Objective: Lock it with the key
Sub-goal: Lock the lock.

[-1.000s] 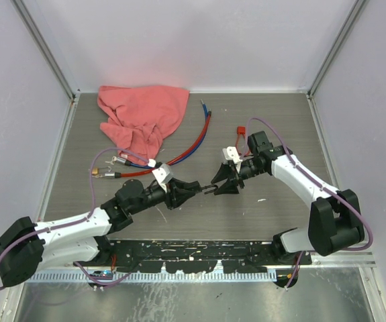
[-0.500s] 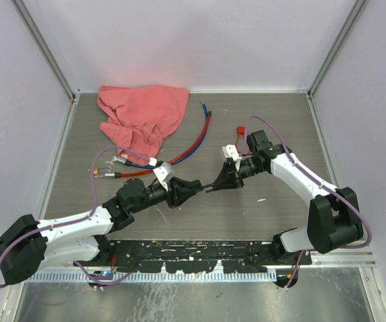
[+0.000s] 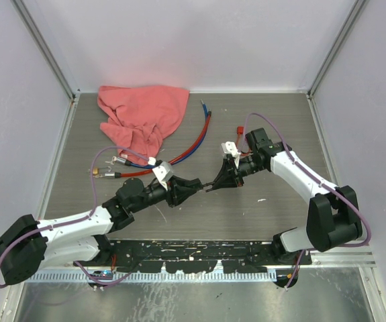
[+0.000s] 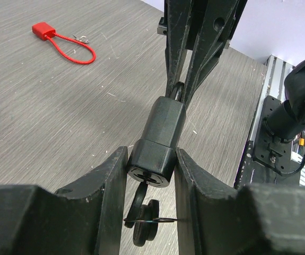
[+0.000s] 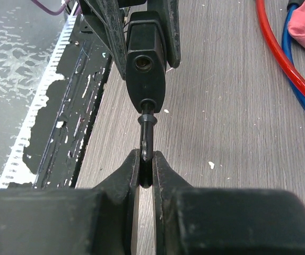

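1. My L gripper clamps the lock by its black body, one finger flat on each side, jaws part-closed to the body's width
2. The lock lies roughly level betw my two grippers and looks clear of the table, over its middle
3. The key is at the lock's keyhole end, the end nearest my L wrist cam. Its black head hangs just below that end w/ a thin wire ring through it. Can't tell how deep the blade sits
4. My R gripper is at the lock's opposite end, jaws nearly together, pinching the shackle. Both tips touch the thin metal
5. The shackle sticks straight out of the lock toward the R gripper. In the R wrist view it's edge-on, and one round hole in the lock's end face, just beside the shackle's foot, shows empty
6. A red tag w/ a red cord loop lies on the table beyond the lock, on the R arm's side, well apart from it
7. The red + blue cables run across the table beyond the lock, near it but not touching
8. A pink cloth sits crumpled further beyond the lock, toward the L side, beside the cables
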`<state>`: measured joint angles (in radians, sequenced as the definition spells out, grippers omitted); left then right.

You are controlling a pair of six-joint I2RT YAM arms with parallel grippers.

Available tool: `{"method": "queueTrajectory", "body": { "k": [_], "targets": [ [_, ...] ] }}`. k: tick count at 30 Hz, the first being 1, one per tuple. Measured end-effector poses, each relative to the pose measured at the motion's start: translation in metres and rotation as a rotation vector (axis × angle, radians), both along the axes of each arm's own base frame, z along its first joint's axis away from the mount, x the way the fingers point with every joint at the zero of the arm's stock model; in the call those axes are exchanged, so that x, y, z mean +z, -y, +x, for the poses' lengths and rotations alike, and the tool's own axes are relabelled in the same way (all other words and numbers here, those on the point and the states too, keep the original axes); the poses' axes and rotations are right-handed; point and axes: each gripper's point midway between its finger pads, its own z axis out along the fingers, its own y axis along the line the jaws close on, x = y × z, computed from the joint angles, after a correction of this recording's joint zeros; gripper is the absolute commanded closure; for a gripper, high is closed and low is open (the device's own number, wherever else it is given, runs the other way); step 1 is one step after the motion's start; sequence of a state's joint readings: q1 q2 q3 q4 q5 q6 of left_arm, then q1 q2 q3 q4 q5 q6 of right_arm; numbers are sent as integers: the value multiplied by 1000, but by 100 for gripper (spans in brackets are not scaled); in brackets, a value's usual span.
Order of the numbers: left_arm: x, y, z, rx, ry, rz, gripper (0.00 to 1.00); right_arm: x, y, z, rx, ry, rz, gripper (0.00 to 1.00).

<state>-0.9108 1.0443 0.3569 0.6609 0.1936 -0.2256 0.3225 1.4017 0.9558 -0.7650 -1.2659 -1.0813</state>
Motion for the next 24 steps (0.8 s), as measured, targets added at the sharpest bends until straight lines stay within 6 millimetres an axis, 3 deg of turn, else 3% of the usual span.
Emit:
{"method": "queueTrajectory", "body": {
  "k": [8,10,13,20,24],
  "targets": [
    [0,-1,1,5,0,0,98,0,0,0,-1,-2,0,99],
    [0,-1,1,6,0,0,83,0,0,0,-2,-6,-1,99],
    [0,-1,1,8,0,0,74,0,0,-1,-9,-28,-7,99],
    [3,-2,5,27,7,-9,35,5,1,7,-58,-83,-55,99],
    [14,-2,7,38,28,-36,29,0,3,8,-81,-98,-89,99]
  ]
}}
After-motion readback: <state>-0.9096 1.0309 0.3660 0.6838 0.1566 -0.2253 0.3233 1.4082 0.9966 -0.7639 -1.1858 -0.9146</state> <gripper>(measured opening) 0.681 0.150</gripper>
